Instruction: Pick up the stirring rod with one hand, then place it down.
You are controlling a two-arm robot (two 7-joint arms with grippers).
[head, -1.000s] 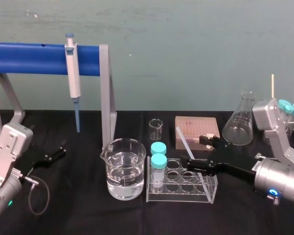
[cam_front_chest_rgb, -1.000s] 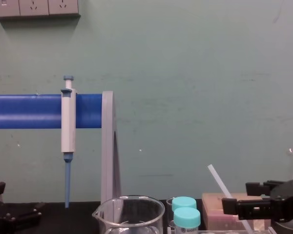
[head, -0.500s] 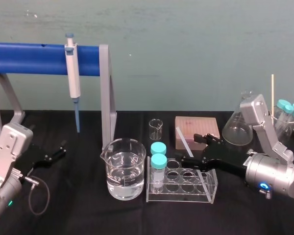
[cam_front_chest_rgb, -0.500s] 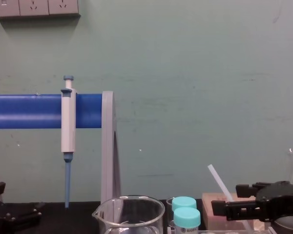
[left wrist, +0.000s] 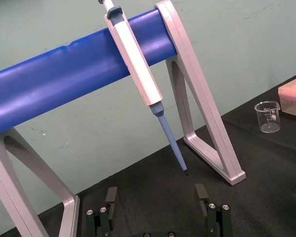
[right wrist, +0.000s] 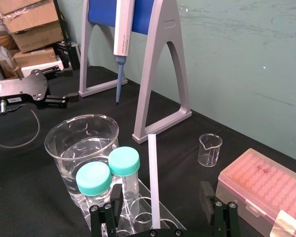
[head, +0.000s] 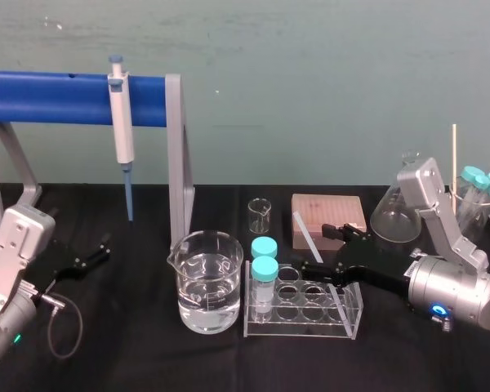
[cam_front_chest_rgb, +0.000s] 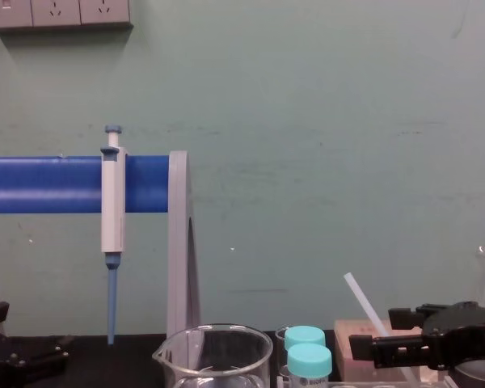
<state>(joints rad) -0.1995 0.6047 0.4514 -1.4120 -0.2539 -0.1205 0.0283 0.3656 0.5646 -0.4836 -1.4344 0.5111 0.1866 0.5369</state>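
Observation:
The stirring rod [head: 309, 240] is a thin translucent white stick leaning tilted in the clear tube rack [head: 298, 328], its upper end pointing toward the back. In the right wrist view the stirring rod [right wrist: 153, 182] runs straight up the gap between the two black fingers. My right gripper [head: 318, 248] is open and straddles the rod at mid-length, a finger on each side, not clamping it. From the chest the rod [cam_front_chest_rgb: 360, 297] slants up just left of the right gripper [cam_front_chest_rgb: 385, 333]. My left gripper [head: 100, 250] rests parked and open at the far left.
A beaker of water [head: 208, 282] stands left of the rack, which holds two teal-capped tubes [head: 264, 268]. Behind are a small beaker [head: 260, 215], a pink tip box [head: 328, 212] and a conical flask [head: 397, 211]. A pipette [head: 122, 131] hangs on the blue stand [head: 49, 98].
My right gripper has slid left and lower toward the rack, so its open fingers now sit either side of the rod. The rod and left arm have not moved.

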